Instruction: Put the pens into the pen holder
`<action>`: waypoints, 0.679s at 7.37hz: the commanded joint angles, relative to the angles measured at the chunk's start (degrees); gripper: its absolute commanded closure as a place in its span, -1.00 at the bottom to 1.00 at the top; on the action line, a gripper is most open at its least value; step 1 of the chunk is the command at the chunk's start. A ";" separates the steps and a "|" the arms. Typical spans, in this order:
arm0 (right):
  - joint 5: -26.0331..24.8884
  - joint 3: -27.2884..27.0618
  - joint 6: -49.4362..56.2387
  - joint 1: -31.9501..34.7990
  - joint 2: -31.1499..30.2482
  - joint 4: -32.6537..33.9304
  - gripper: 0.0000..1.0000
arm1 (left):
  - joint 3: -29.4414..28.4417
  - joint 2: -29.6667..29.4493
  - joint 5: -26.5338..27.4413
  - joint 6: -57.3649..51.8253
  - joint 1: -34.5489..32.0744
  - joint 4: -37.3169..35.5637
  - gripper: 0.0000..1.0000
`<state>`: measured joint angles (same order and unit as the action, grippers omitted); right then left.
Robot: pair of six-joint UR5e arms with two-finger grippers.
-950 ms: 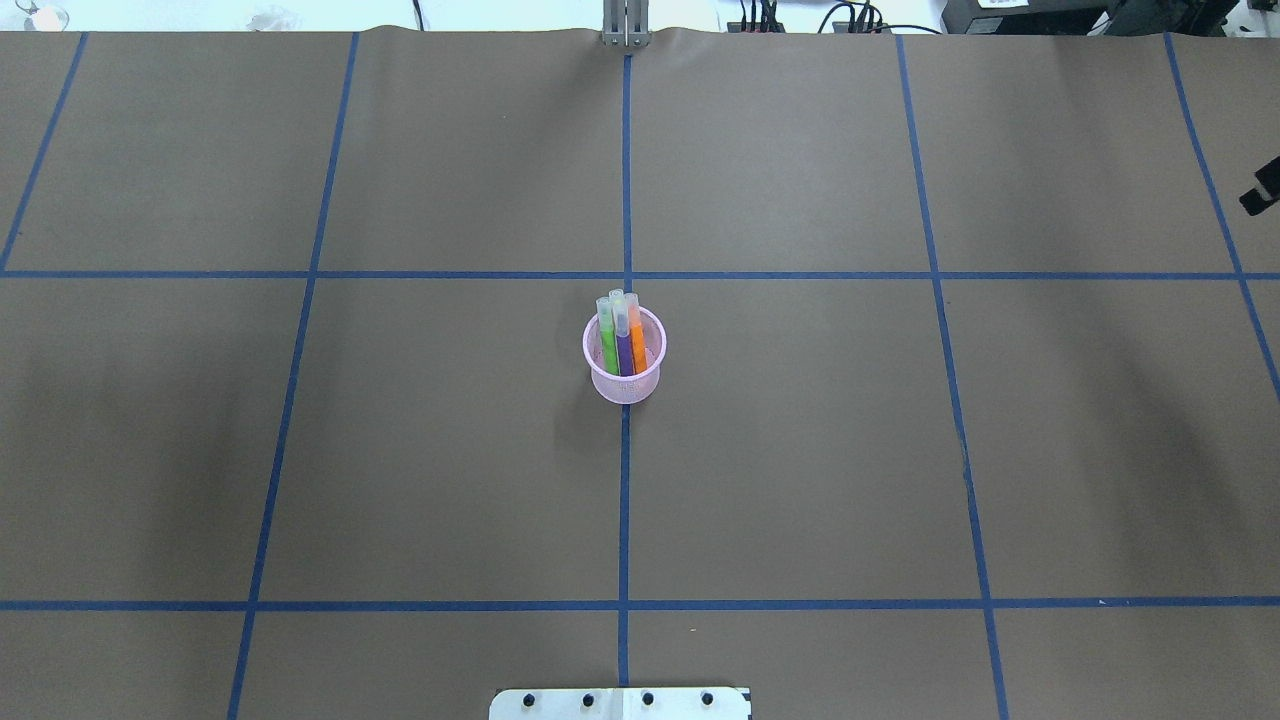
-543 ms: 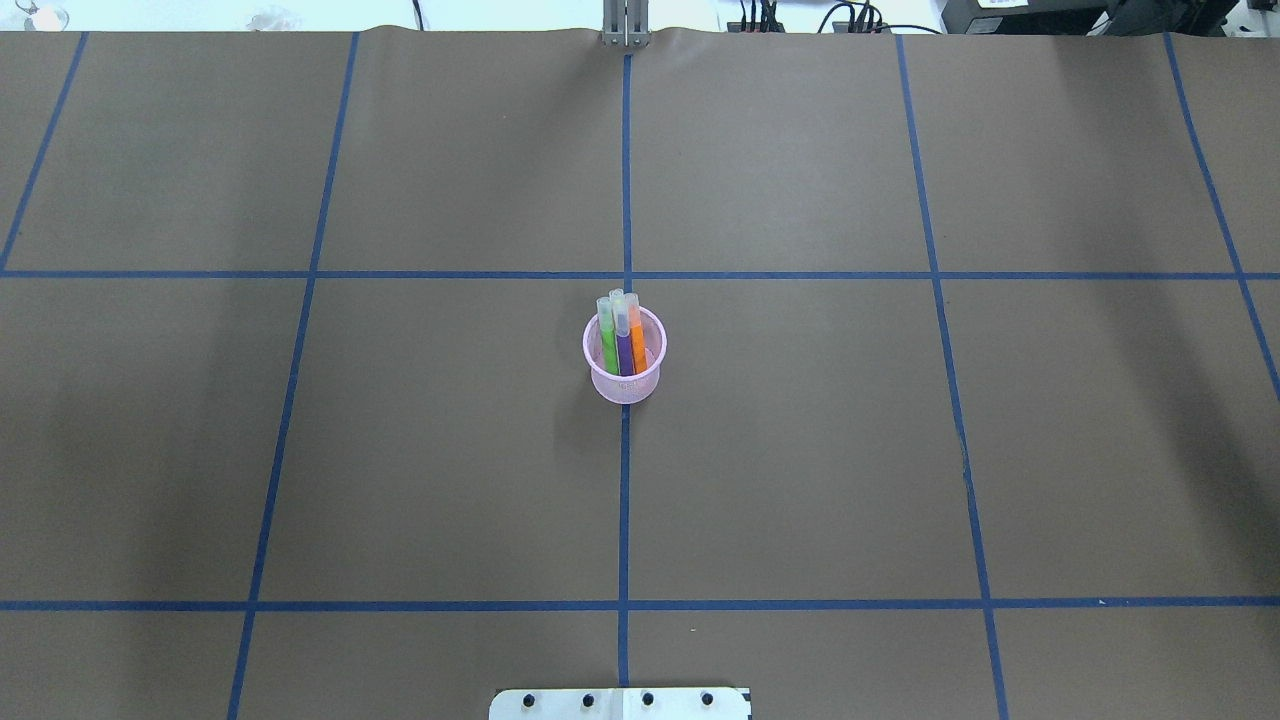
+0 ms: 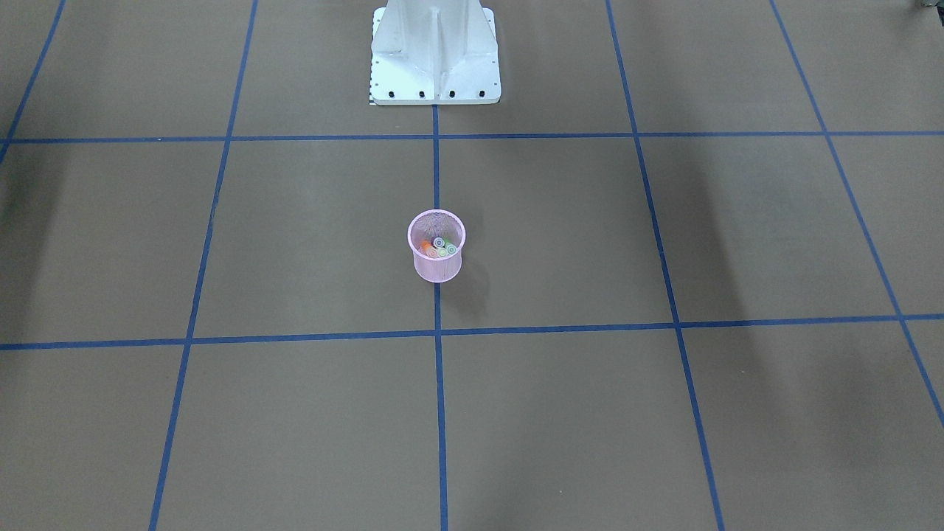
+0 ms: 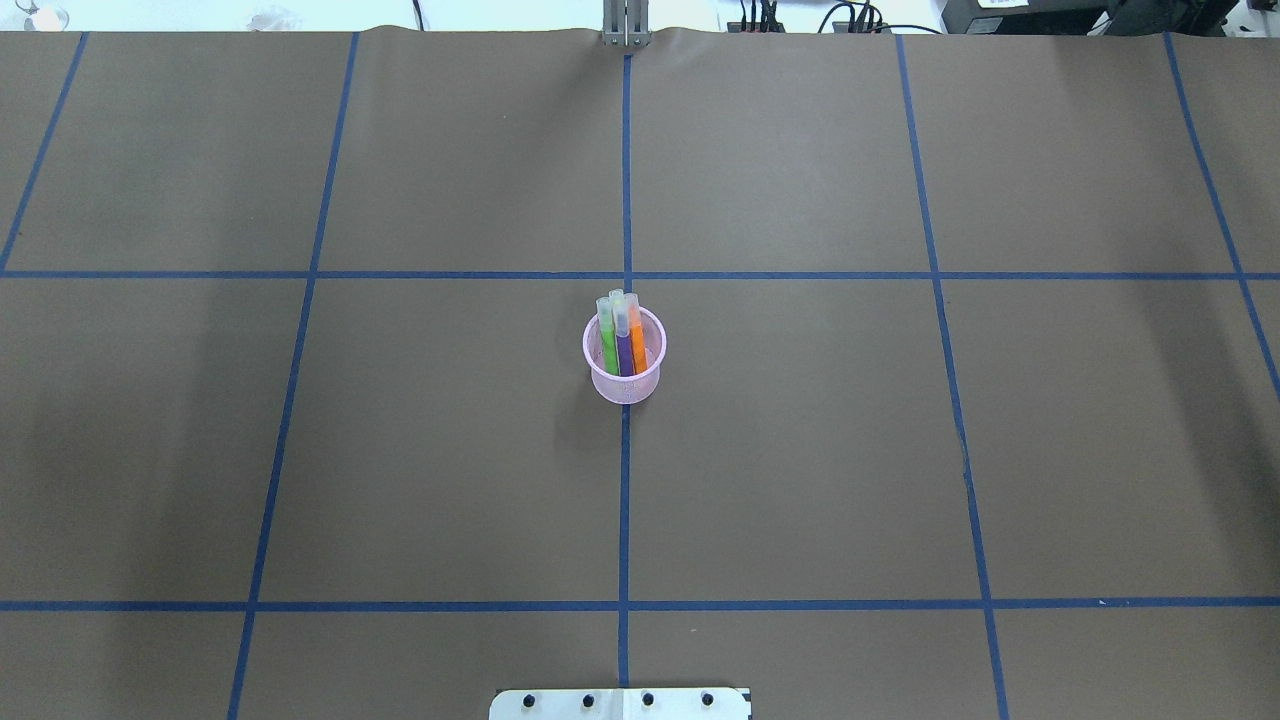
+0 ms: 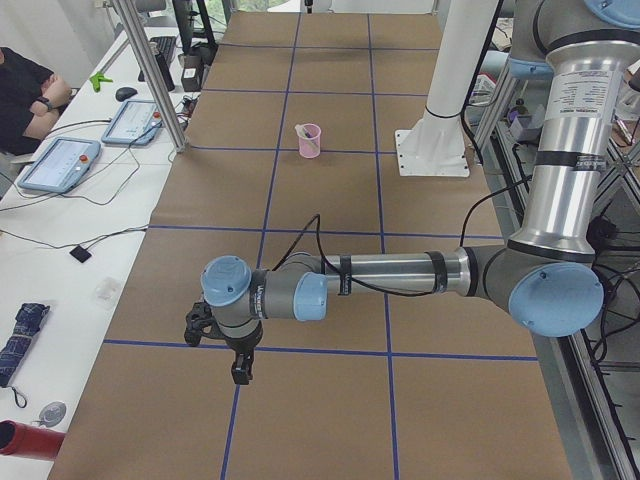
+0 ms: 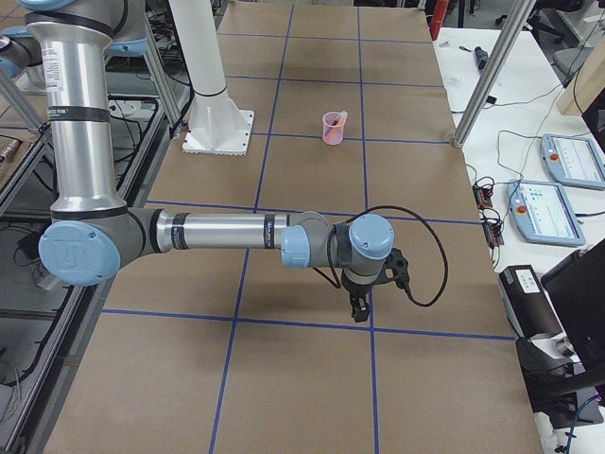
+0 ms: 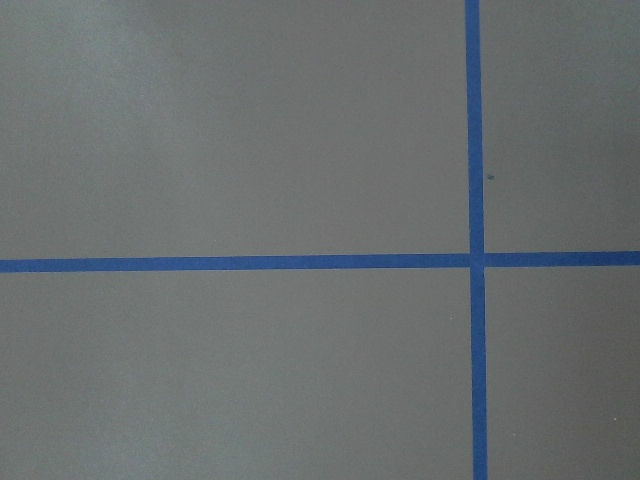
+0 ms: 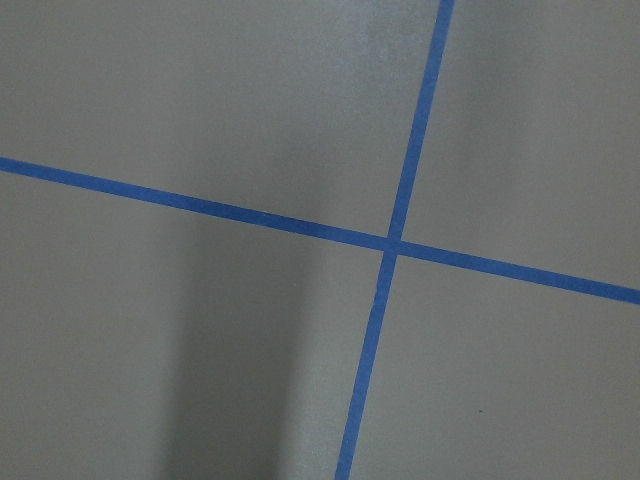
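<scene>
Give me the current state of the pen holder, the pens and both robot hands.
pen holder: upright on the blue centre line.
pens: standing inside the holder, caps up.
left hand: over the table, far from holder; open or shut unclear.
right hand: likewise, at the opposite end; unclear.

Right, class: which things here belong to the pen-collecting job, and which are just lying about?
Job: pens; pink pen holder containing them.
Lying about: control tablets, computer mouse, folded umbrella, all on the side desk.
</scene>
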<state>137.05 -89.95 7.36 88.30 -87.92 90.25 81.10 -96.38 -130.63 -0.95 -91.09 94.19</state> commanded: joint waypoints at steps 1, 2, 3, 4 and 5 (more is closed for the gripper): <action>1.71 -0.31 -3.38 1.43 0.29 4.31 -0.98 | 0.72 -0.82 0.20 0.07 -0.05 -2.59 -0.99; 5.03 -0.40 -4.36 2.13 0.20 4.32 -0.98 | 2.47 -0.04 0.20 0.07 -0.05 -2.87 -0.99; 5.41 -0.48 -4.37 2.66 0.55 4.32 -0.98 | 3.09 0.05 0.03 0.07 -0.14 -2.96 -0.99; 5.42 -0.49 -4.46 2.76 1.07 4.41 -0.98 | 3.71 -0.03 -0.06 0.07 -0.14 -3.92 -0.99; 5.42 -0.66 -4.46 2.84 1.08 4.41 -0.99 | 5.63 -0.12 -0.15 0.33 -0.14 -6.10 -0.99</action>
<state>142.27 -90.47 3.01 90.94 -87.06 94.59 84.93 -96.45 -130.66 -0.81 -91.21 90.09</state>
